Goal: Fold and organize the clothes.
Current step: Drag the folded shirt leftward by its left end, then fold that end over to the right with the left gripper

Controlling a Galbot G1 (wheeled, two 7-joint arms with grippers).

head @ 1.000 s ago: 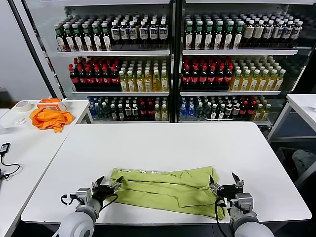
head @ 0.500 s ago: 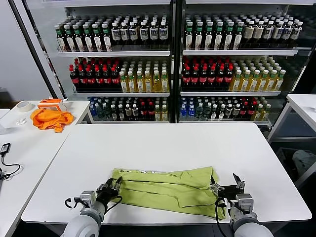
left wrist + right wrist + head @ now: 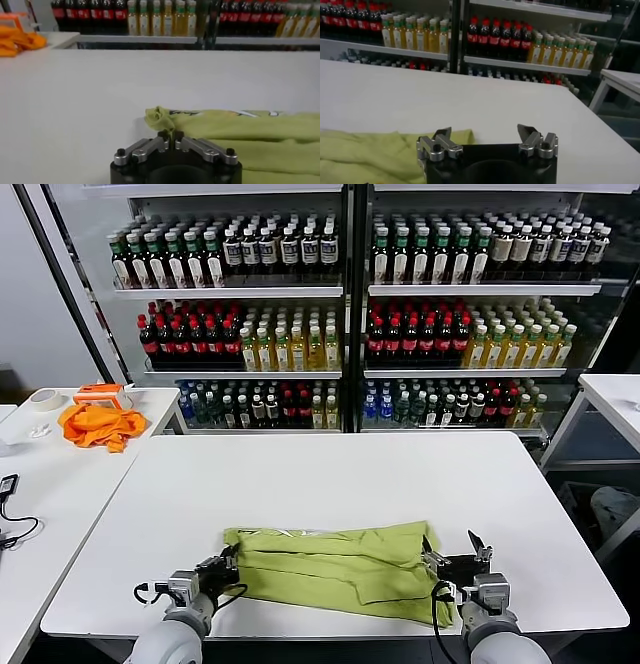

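The left gripper (image 3: pixel 171 136) has just pinched its fingers shut on the shirt (image 3: pixel 340 569) edge bunched between them — one end is now secured. The right gripper (image 3: pixel 486 136) stays spread wide beside the far end, holding nothing — a lift likely awaits its grasp.

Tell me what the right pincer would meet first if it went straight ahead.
Likely nothing soon: the open right pincer points across bare table, with the shirt only at its side. Past the far edge stand the bottle shelves, though depth is unclear.
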